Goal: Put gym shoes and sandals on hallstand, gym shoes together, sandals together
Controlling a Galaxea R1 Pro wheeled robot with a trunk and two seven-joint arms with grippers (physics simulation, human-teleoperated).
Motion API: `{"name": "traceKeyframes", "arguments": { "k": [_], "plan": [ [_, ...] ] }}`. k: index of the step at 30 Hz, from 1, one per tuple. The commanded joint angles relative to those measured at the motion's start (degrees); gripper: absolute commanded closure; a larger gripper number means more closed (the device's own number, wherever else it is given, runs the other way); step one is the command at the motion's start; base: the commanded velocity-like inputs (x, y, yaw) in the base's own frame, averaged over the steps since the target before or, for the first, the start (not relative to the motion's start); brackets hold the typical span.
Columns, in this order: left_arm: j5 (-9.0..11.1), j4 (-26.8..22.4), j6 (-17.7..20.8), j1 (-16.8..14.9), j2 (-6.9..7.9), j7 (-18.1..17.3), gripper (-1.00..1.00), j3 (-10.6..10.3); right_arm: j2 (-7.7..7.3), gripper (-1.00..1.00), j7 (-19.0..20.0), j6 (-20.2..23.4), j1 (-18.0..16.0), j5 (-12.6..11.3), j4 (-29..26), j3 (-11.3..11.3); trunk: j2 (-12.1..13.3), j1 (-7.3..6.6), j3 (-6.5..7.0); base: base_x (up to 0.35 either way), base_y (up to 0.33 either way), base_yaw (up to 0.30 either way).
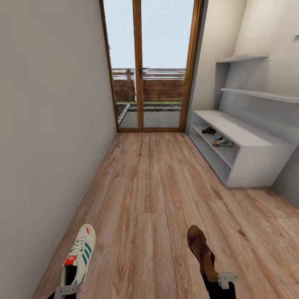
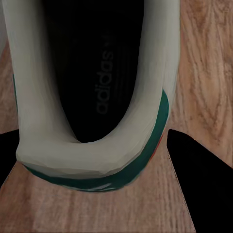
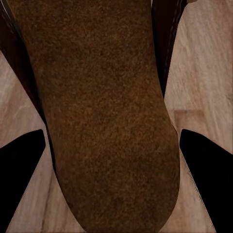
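Wood planks of the corridor floor [image 1: 153, 187] run ahead of me to a glass door [image 1: 151, 66], with the white shoe rack [image 1: 253, 166] well off to my right. One sneaker [image 1: 222, 142] and one sandal [image 1: 209, 130] already sit on its upper shelf, near each other.

My left gripper [image 1: 66, 290] looks clamped on the heel of the second sneaker [image 1: 79, 259], whose heel collar lies between its fingers in the left wrist view [image 2: 92, 160]. My right gripper [image 1: 226, 279] appears to hold the second sandal [image 1: 201, 249] by its heel end.

My worry is the drive over: both shoes are held only at the heel and stick far forward, so a bump or a sharp turn could pivot one loose. At the rack, the low shelf opening leaves little room, and I could knock the shoes already placed.
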Motion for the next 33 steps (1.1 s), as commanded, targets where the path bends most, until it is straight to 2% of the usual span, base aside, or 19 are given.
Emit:
{"name": "traceKeyframes", "arguments": {
  "k": [1,33],
  "plan": [
    [-0.5,0.0,-0.2,-0.1,-0.03,-0.3,1.0,0.5,0.0,1.0,0.4,-0.2,0.0,0.2,0.0,-0.5,0.0,0.02,-0.05,0.337,0.0,0.0],
    [-0.5,0.0,-0.2,-0.1,-0.03,-0.3,1.0,0.5,-0.09,1.0,0.4,-0.2,0.0,0.2,0.0,-0.5,0.0,0.02,-0.05,0.338,0.0,0.0]
  ]
}}
